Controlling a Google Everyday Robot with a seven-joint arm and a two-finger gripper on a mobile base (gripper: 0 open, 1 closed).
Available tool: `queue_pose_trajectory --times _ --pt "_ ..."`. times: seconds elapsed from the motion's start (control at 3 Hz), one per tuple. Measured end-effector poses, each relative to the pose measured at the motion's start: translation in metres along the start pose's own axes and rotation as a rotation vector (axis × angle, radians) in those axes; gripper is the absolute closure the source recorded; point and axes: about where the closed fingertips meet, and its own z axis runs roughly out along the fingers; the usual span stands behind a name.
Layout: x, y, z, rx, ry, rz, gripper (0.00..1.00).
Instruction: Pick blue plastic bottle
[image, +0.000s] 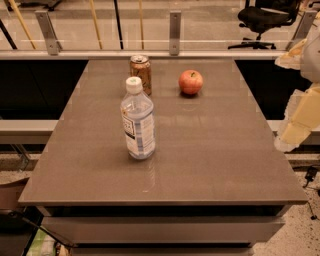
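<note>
Grey-brown surface (210, 165) carries the blue plastic bottle (138, 122) upright left of centre, a brownish can (141, 72) just behind it near the far edge, a red apple (191, 82) to the can's right, while the cream gripper (292, 132) hangs beyond the right edge, whether apart or together I cannot tell.

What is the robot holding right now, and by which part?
Nothing. The blue plastic bottle stands untouched on the table, and the gripper hangs beyond the table's right edge, far from it.
</note>
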Motion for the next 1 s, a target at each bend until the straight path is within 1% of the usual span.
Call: queue_pose_trajectory --times 0.33,0.67,1.0 --pt "-0.001 0.000 0.005 -0.010 -0.099 0.063 0.00" --pt "-0.005 0.003 0.015 -0.027 -0.214 0.124 0.00" --pt "-0.019 0.010 0.029 -0.054 -0.338 0.142 0.00"
